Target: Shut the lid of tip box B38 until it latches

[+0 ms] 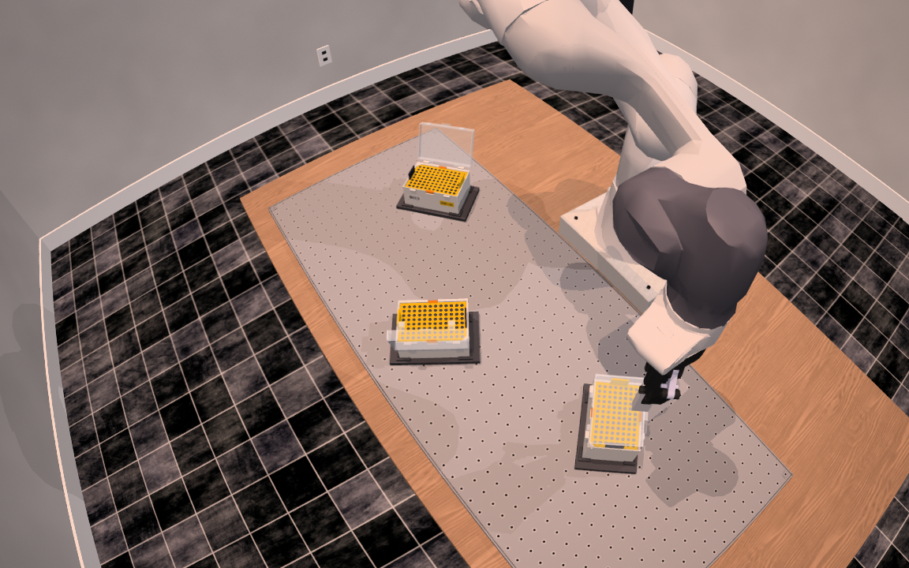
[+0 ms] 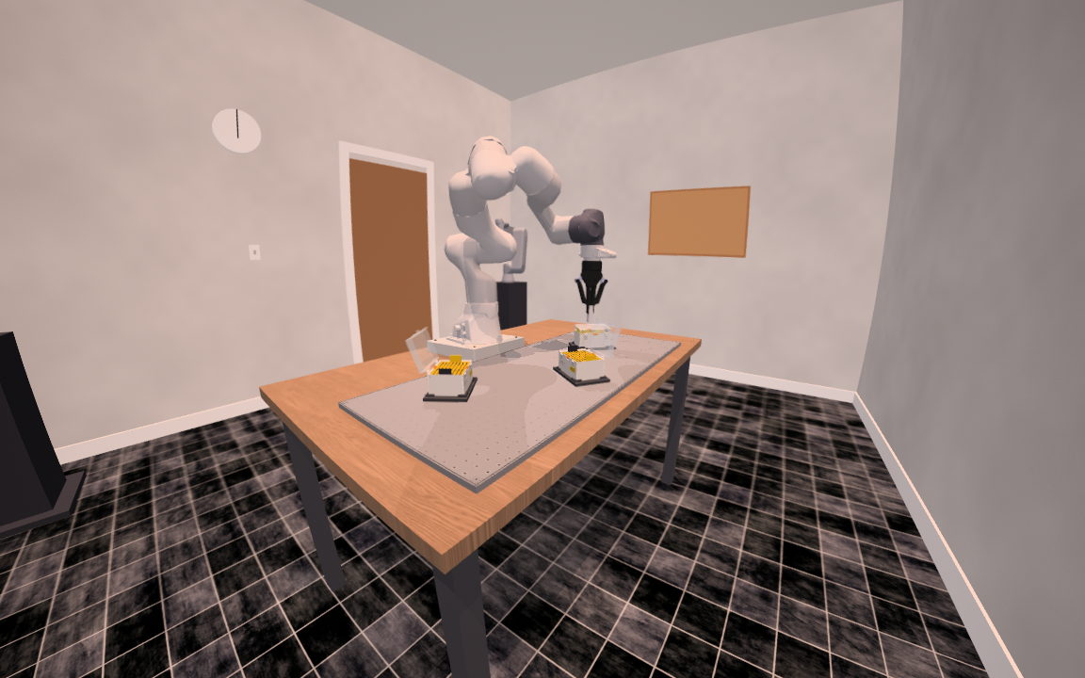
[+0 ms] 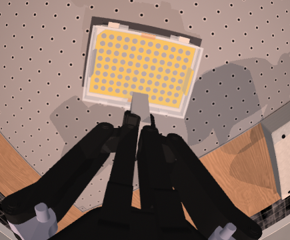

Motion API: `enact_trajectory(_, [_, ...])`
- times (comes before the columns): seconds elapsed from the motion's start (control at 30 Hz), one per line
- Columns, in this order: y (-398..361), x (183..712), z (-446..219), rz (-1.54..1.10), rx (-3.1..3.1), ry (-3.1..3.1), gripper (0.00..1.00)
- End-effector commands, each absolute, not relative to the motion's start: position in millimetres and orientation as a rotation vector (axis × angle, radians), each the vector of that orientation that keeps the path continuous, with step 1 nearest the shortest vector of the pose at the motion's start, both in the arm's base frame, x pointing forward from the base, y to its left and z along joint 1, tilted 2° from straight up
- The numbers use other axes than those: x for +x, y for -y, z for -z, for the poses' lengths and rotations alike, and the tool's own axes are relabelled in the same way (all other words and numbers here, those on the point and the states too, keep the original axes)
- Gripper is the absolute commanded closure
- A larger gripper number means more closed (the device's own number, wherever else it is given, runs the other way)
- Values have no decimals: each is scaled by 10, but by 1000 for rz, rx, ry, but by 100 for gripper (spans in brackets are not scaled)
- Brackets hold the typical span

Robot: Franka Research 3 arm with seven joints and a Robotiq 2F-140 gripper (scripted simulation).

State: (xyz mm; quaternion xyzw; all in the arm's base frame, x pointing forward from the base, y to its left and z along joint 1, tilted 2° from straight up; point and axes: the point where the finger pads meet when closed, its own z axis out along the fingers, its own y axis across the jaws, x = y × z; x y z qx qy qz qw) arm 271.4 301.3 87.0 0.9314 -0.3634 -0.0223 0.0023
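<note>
Three tip boxes with yellow inserts sit on dark holder plates on the perforated mat. My gripper (image 1: 656, 398) is shut and empty. It hangs above the near box (image 1: 613, 422), over the side nearest my base. In the wrist view my fingertips (image 3: 141, 113) are over that edge of the same box (image 3: 141, 72). Its clear lid lies down over the insert, so the holes look pale. In the exterior view the gripper (image 2: 591, 297) is just above this box (image 2: 594, 335). The middle box (image 1: 433, 326) shows dark, uncovered holes. The far box (image 1: 436, 184) has its lid (image 1: 446, 144) standing upright. I cannot read any ID sticker.
My white base mount (image 1: 609, 247) stands on the wooden table beside the mat, close to the near box. The middle box (image 2: 580, 363) and far box (image 2: 449, 375) are well apart from the gripper. The mat's edge and the table edge run just behind the near box.
</note>
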Motion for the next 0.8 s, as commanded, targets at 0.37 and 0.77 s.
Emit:
enact_trajectory(0.37, [-3042,2718,-843,67,2926,1155,100])
enact_trajectory(0.77, [-3043,2717,-809,67,2926,1155,100])
